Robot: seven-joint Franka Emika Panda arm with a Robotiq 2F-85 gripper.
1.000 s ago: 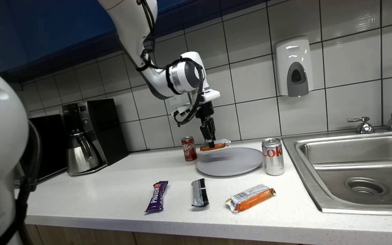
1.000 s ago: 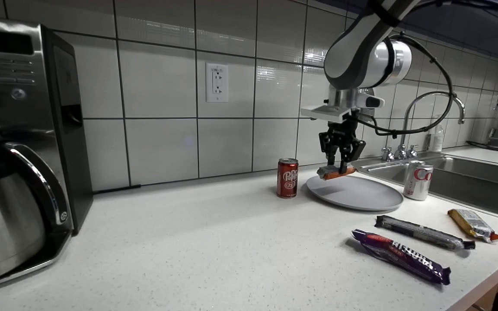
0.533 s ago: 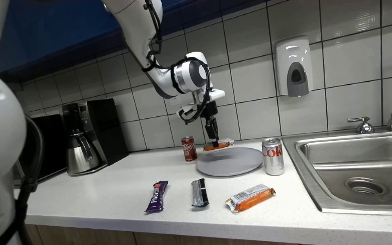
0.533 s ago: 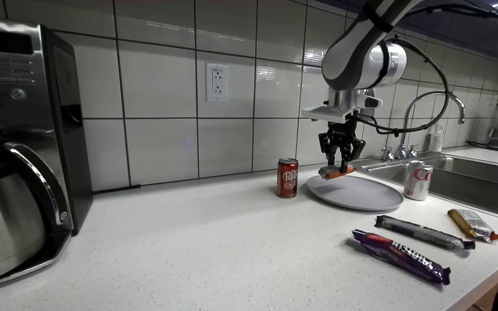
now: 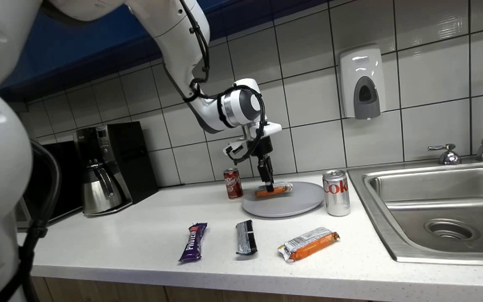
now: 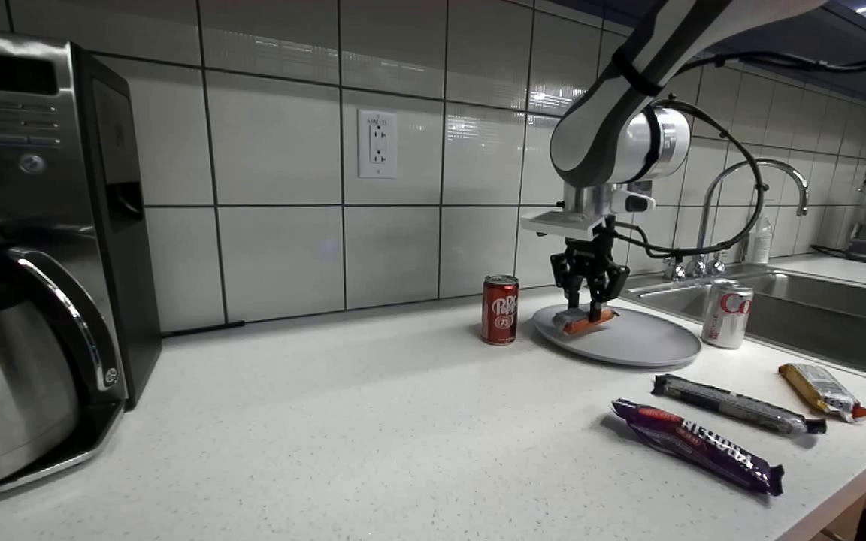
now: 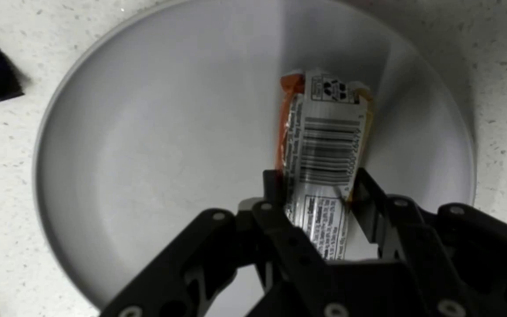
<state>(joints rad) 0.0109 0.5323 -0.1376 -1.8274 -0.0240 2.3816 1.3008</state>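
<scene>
In the wrist view, the fingers (image 7: 272, 187) are pressed against the two long sides of the bar (image 7: 330, 132), so it is firmly grasped, with its printed side up. Below it is the plate (image 7: 148, 123); the bar is over the half which is to the right in this view. Whether the bar touches the plate, I cannot tell.

In an exterior view, the red can (image 5: 233, 183) stands near the plate, and the Coke can (image 5: 336, 193) stands at the opposite side, near the sink (image 5: 381, 218). On the counter (image 5: 132, 239), in front of the plate, lie a purple bar (image 5: 193, 242), a dark bar (image 5: 246, 237) and an orange bar (image 5: 308, 244).

In an exterior view, with a coffee maker (image 6: 27, 176) and an outlet (image 6: 378, 144), the same grasp appears, low over the plate's part near the red can.

In my judgement, the step in hand is holding the bar low over the plate. The next move calls for small, level motion, because little room seems to be below; the fingers should part only when the bar is fully supported.
</scene>
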